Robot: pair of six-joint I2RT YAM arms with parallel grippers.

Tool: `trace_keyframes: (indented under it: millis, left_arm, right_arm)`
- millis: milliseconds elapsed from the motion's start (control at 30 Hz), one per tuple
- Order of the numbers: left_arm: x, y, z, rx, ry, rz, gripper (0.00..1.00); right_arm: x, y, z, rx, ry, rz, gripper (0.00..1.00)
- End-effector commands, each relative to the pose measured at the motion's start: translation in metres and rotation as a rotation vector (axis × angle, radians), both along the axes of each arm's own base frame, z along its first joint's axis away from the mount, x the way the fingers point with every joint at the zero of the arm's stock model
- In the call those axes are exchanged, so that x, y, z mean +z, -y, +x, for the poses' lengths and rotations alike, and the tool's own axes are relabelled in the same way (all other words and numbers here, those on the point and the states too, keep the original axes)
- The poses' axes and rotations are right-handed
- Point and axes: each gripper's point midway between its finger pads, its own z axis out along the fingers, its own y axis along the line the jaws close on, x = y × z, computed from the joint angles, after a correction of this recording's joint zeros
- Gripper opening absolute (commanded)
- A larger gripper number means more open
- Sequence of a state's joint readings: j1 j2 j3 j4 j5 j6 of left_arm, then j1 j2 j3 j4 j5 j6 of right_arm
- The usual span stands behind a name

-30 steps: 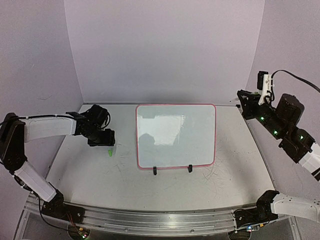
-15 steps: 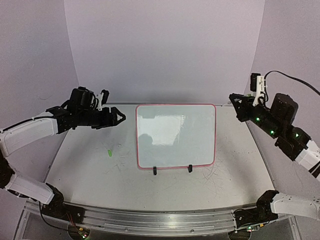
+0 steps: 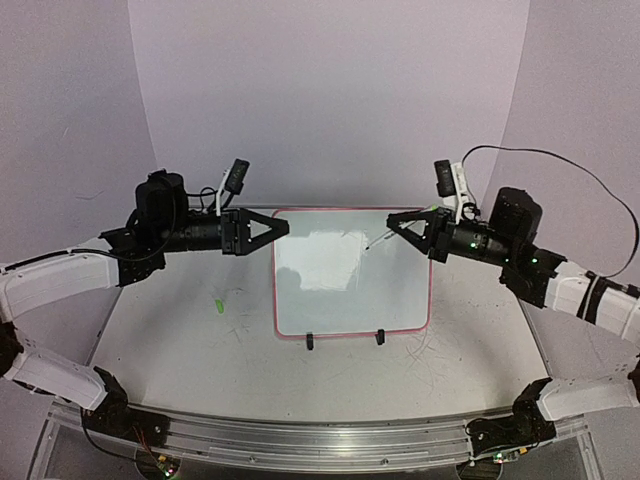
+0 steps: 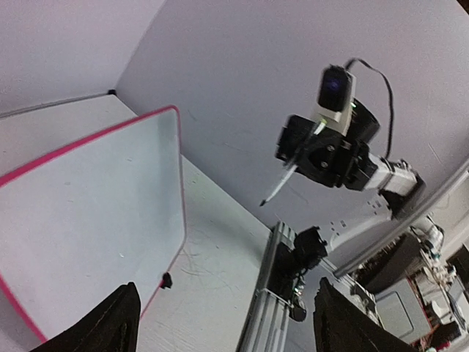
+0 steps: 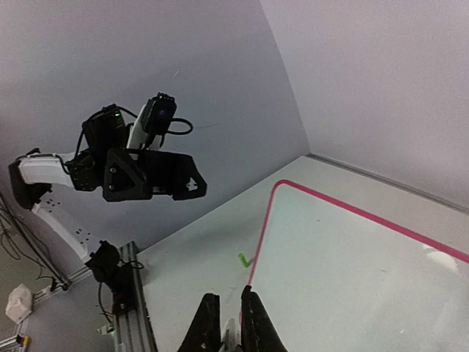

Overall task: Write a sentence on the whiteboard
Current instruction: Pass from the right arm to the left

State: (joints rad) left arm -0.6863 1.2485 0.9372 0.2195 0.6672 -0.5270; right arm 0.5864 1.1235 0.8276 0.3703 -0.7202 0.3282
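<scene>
Rail (image 3: 300, 438) of bare metal ran along the near edge of the table (image 3: 200, 350), with both arm bases fixed at its ends. Past it, the scuffed grey tabletop carried the two black feet of a wire stand (image 3: 310, 342), and on that stand the whiteboard (image 3: 350, 290) sat propped near the middle of the table, its red-pink rim facing the arms. Its white face showed a pale patch of glare in the upper half. To the left of the board, well apart from it, a small green piece (image 3: 218, 303) lay on the table.

Higher and farther back, both arms reached inward toward the board's top corners. The left gripper (image 3: 282, 228) hung off the table near the upper left corner. In its own wrist view its fingers (image 4: 110, 326) stood wide apart with nothing between them. The right gripper (image 3: 393, 222) pointed in from the opposite side near the upper right corner, its fingers (image 5: 209, 326) pressed together on a thin pen (image 3: 376, 240) that slanted down toward the board. From the left wrist camera, the pen's dark tip appeared clear of the board's surface. Behind everything rose the plain lilac wall (image 3: 330, 100).
</scene>
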Motion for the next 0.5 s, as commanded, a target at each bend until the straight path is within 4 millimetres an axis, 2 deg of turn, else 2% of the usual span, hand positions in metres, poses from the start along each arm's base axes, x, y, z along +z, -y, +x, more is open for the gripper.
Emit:
trace_keyframes:
  millis: [0,233,467]
  left_arm:
    - [0.03,0.03,-0.023,-0.145,0.061,-0.107,0.82]
    - [0.024,0.05,-0.039,-0.273,0.007,-0.142,0.82]
    - [0.025,0.072,-0.063,-0.404,0.006,-0.144,0.74]
  right_arm:
    - [0.026,-0.038,-0.039,0.253,0.037,0.099,0.0]
    - [0.031,-0.073,-0.054,0.378,0.012,0.113,0.0]
    - [0.036,-0.08,-0.055,0.394,0.028,0.117,0.0]
